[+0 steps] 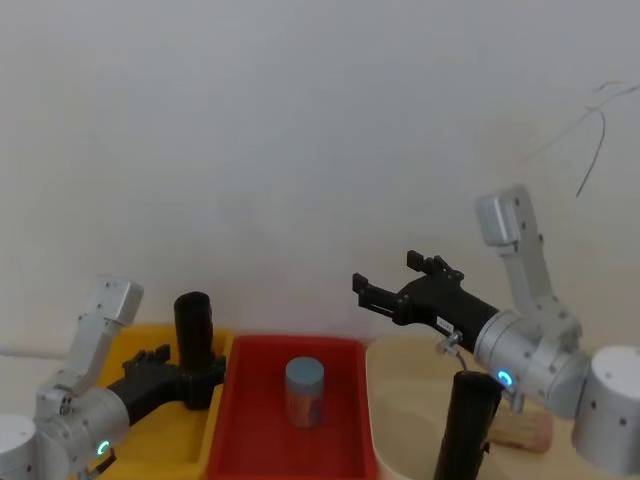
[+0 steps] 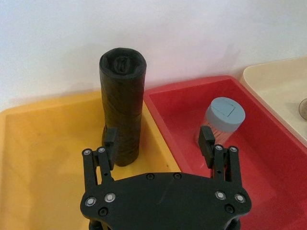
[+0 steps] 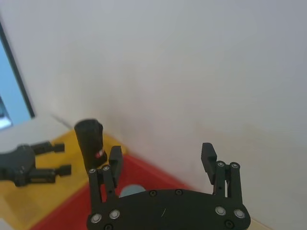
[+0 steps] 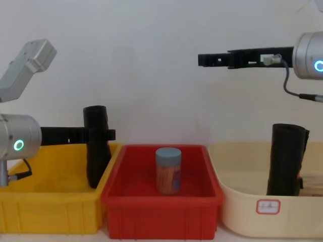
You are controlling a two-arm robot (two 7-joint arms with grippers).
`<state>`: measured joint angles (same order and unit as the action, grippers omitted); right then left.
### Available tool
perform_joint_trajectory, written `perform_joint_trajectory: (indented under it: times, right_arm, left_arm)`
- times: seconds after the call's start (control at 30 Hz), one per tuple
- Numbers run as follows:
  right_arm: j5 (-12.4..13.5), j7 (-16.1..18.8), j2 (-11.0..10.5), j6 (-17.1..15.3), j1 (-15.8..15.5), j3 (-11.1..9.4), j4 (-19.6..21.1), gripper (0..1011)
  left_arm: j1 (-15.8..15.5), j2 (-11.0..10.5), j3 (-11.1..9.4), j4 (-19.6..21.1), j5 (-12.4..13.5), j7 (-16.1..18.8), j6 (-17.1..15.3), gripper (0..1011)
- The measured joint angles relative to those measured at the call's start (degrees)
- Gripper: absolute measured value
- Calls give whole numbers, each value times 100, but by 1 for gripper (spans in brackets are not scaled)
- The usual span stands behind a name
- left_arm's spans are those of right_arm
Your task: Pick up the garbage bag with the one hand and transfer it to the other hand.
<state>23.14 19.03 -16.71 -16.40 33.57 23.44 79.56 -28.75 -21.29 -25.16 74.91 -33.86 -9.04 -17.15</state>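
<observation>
We are reaching with our left gripper [image 2: 160, 139], the black two-fingered one on the silver wrist with the green ring light, into the yellow plastic bin [image 4: 50, 206]. Its fingers are standing wide apart, holding nothing. The garbage bag [image 2: 122, 108], a stout black roll of wrinkled plastic, is standing upright near the bin's right wall. In the left wrist view the roll is sitting against the left finger rather than centred in the gap, while the right finger is hanging over the neighbouring red plastic bin [image 2: 268, 143]. The roll's long axis is running vertical, across the level fingers, so we judge a sideways shift is needed before closing. The wall between the two bins is lying under the open span.

Our right gripper [image 1: 395, 285], black and long-fingered with a blue ring light, is moving high above the rim between the red bin and the beige tub, spread open and empty. A blue-lidded jar [image 4: 168, 170] is standing in the red bin. A stouter black roll [image 4: 286, 159] is standing in the beige tub [image 4: 242, 212].
</observation>
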Motion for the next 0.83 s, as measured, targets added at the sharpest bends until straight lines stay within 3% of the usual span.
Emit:
perform_joint_trajectory:
  times: [0.33,0.83]
  right_arm:
    - [19,-528,276,537,-698,-194,595,1001]
    - [11,-844,441,856,-1111,-301,944,1001]
  left_arm:
    - [0,0,0,0,0,0,0,1002]
    - [0,1,0,0,0,0,0,1002]
